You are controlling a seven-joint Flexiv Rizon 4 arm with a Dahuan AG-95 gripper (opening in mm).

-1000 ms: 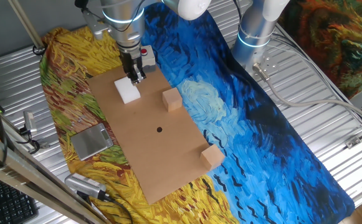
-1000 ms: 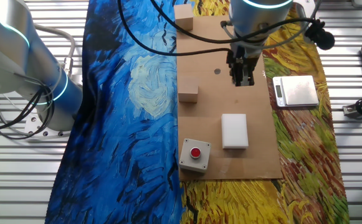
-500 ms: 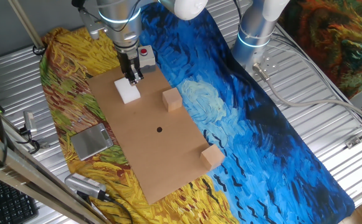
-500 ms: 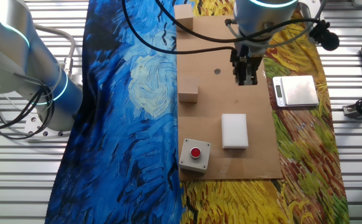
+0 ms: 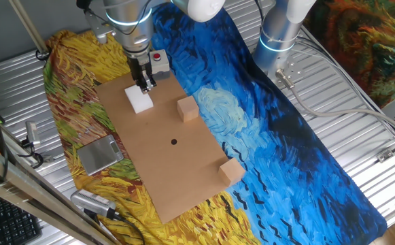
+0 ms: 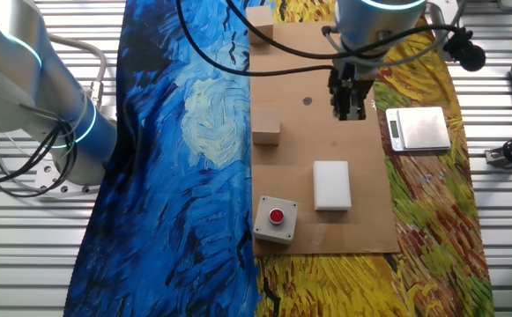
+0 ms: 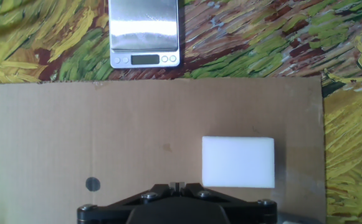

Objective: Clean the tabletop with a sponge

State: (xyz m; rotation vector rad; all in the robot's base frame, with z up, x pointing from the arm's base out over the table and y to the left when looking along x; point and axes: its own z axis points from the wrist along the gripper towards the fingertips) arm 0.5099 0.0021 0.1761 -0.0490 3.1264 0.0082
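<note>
The white sponge (image 5: 139, 100) lies flat on the tan tabletop board (image 5: 156, 170), near its far end. It also shows in the other fixed view (image 6: 332, 185) and in the hand view (image 7: 238, 162). My gripper (image 5: 143, 85) hangs above the board just beside the sponge, apart from it, jaws closed together and empty. In the other fixed view the gripper (image 6: 351, 107) is over the board between the sponge and the dark spot (image 6: 307, 100). In the hand view the fingertips (image 7: 177, 185) meet at the bottom edge, left of the sponge.
Two tan wooden cubes (image 5: 188, 109) (image 5: 230, 171) stand along the board's right edge. A grey box with a red button (image 5: 158, 60) sits at the far end. A small metal scale (image 5: 98, 154) lies on the patterned cloth left of the board. A second arm (image 5: 279, 34) stands behind.
My gripper has shifted slightly sideways toward the scale side above the board. The sponge has not moved.
</note>
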